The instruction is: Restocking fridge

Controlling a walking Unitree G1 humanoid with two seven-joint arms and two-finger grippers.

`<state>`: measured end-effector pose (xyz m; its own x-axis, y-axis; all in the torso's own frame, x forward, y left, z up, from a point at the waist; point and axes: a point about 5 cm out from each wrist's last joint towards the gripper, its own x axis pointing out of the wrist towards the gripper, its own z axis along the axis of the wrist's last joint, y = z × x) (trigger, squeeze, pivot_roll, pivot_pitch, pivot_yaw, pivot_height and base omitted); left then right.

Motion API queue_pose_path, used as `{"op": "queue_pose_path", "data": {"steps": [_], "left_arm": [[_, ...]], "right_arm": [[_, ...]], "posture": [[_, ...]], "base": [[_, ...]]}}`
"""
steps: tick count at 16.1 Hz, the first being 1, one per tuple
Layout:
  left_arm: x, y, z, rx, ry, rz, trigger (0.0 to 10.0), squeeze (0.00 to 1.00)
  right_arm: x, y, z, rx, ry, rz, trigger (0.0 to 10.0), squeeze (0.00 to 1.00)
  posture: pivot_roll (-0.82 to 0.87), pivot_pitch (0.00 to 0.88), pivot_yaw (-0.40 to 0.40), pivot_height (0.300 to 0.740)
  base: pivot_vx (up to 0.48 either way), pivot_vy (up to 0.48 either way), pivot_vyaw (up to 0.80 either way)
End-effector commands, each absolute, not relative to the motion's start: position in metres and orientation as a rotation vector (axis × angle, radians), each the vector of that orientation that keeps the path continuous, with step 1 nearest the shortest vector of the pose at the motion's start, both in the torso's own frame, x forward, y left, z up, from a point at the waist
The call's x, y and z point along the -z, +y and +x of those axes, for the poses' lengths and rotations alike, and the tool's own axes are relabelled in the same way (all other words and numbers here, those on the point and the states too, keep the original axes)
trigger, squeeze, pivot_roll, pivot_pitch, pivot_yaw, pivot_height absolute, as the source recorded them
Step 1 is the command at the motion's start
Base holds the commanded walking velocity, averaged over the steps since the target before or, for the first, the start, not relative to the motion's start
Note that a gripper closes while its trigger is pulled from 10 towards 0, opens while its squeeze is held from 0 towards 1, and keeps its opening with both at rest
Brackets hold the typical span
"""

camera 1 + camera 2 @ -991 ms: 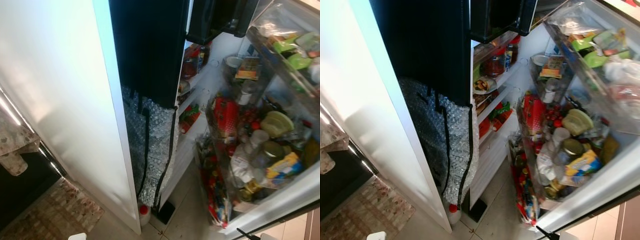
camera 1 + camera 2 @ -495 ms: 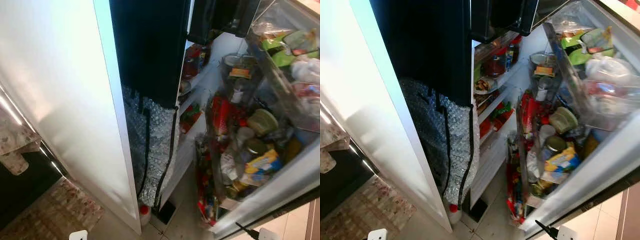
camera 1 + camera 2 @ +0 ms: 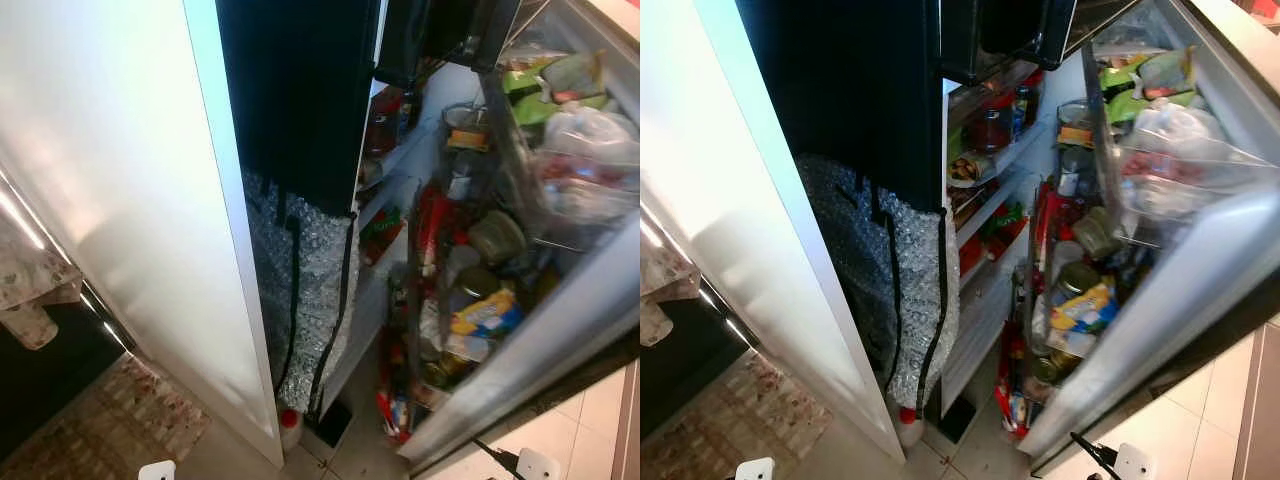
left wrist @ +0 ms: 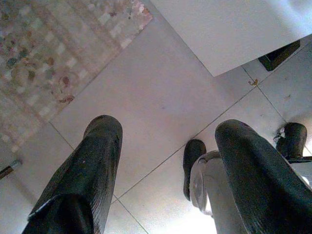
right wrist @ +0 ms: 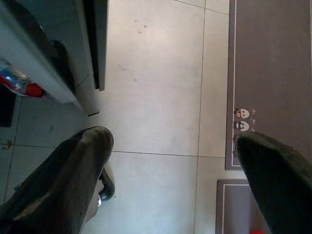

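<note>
The fridge door [image 3: 1180, 300], its racks crammed with jars [image 3: 1076, 278] and packets, stands partly swung over the stocked shelves [image 3: 990, 160], while the left gripper [image 4: 165, 175] and right gripper [image 5: 175, 195] hang spread wide and empty above floor tiles [image 5: 156, 97] (apparently idle, nothing carried).

Left gripper [image 4: 165, 175]: hanging low and pointing downward, its two black fingers [image 4: 83, 175] spread wide apart with nothing between them. Right gripper [image 5: 180, 180]: likewise directed downward, its fingers [image 5: 63, 180] parted wide and holding nothing. Both sets of fingers appear intact, with ribbed dark surfaces. Neither gripper is in contact with any object.
</note>
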<state>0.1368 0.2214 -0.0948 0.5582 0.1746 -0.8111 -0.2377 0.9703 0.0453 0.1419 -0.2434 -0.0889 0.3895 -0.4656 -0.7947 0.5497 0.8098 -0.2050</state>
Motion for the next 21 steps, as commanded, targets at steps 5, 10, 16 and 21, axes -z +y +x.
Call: {"op": "queue_pose_path", "data": {"steps": [5, 10, 16, 21], "left_arm": [[0.098, 0.218, 0.132, -0.236, 0.975, -0.078, 10.0, 0.0], [0.098, 0.218, 0.131, -0.232, 0.985, -0.074, 10.0, 0.0], [0.098, 0.216, 0.132, -0.224, 0.99, -0.073, 10.0, 0.0], [0.1, 0.214, 0.129, -0.216, 1.005, -0.071, 10.0, 0.0]], "right_arm": [[0.086, -0.237, 0.151, 0.634, 0.938, 0.094, 10.0, 0.0], [0.076, -0.242, 0.168, 0.648, 0.839, 0.067, 10.0, 0.0], [0.06, -0.238, 0.193, 0.559, 0.682, 0.0, 10.0, 0.0], [0.047, -0.23, 0.208, 0.398, 0.545, -0.078, 10.0, 0.0]], "posture": [[-0.09, 0.057, 0.024, 0.74], [-0.09, 0.054, 0.025, 0.74], [-0.09, 0.042, 0.025, 0.74], [-0.09, 0.036, 0.025, 0.74]], "base": [[0.0, 0.0, 0.0], [0.0, 0.0, 0.0], [0.0, 0.0, 0.0], [0.0, 0.0, 0.0]]}}
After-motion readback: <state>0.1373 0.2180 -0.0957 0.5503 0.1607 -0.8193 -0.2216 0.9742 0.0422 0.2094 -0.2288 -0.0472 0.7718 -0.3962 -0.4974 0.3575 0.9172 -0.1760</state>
